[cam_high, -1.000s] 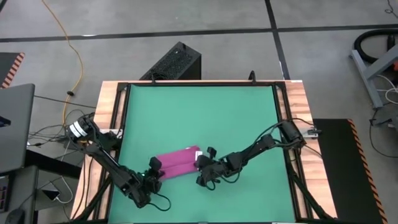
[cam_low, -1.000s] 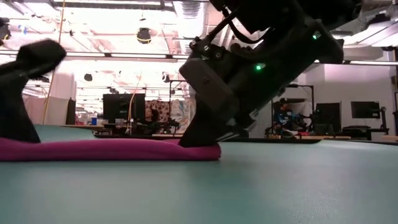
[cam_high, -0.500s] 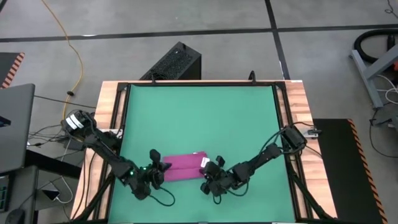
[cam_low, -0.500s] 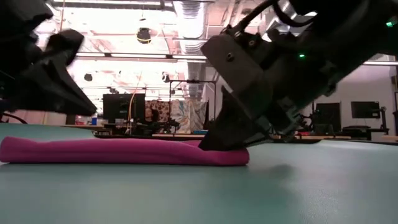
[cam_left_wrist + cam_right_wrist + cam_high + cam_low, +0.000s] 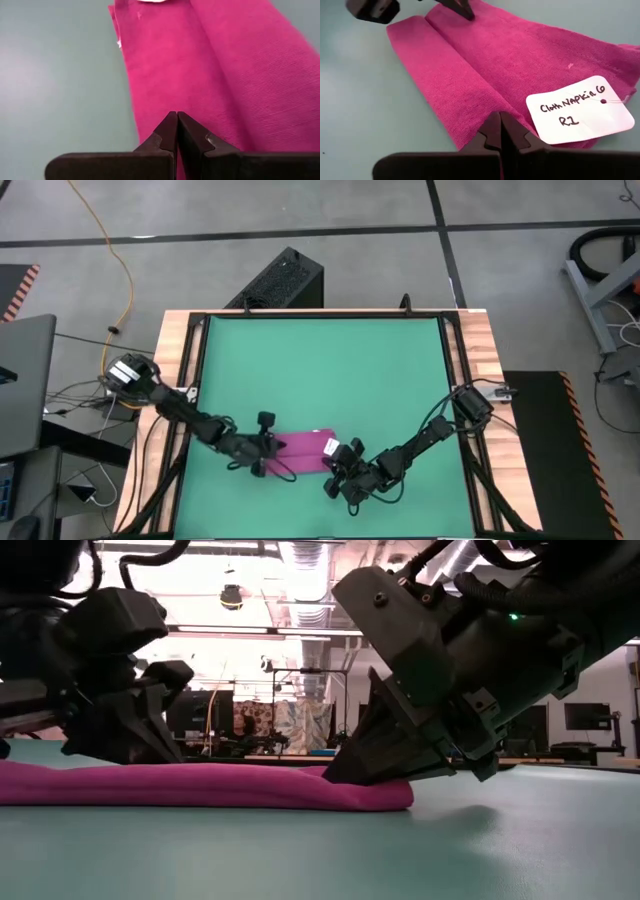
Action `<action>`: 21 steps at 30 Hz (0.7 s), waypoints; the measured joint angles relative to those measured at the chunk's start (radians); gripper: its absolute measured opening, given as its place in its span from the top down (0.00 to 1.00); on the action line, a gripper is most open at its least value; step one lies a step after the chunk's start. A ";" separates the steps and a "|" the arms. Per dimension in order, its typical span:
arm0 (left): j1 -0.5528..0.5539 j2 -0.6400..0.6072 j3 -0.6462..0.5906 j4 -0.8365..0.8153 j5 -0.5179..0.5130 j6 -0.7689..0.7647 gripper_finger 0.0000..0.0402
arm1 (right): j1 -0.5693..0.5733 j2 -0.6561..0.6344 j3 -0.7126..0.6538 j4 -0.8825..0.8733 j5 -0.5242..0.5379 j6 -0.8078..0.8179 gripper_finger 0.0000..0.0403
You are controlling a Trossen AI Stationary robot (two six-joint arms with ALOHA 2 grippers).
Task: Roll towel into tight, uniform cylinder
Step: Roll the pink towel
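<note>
Green matting [image 5: 320,370] covers the table top, framed by wooden side rails, with a lab room seen beyond it in the low view. The towel [image 5: 303,453] lies flat and partly folded on the mat's near half, its long axis running across the table from the left arm's side to the right arm's. A white tag [image 5: 580,111] is seen at the end nearest the right arm.

The left gripper [image 5: 262,458] is set at one short end of the towel, its fingers pressed together with the tips resting on the cloth [image 5: 177,131]; no fold of cloth is seen between them. The right gripper [image 5: 338,463] is set at the opposite short end, likewise pressed together with its tips down on the fabric just beside the tag [image 5: 501,131].

The towel is thus spanned lengthwise between the two grippers, the left further in from its own end than the right. A raised lengthwise fold [image 5: 450,75] is visible, parallel to the long axis. Rolling is judged to be barely begun; the coming move is judged to depend on both tips travelling together, square to that axis.
</note>
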 joint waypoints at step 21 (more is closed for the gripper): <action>-0.084 -0.152 0.045 0.071 -0.051 0.150 1.00 | -0.023 0.000 0.003 0.034 0.016 0.058 0.97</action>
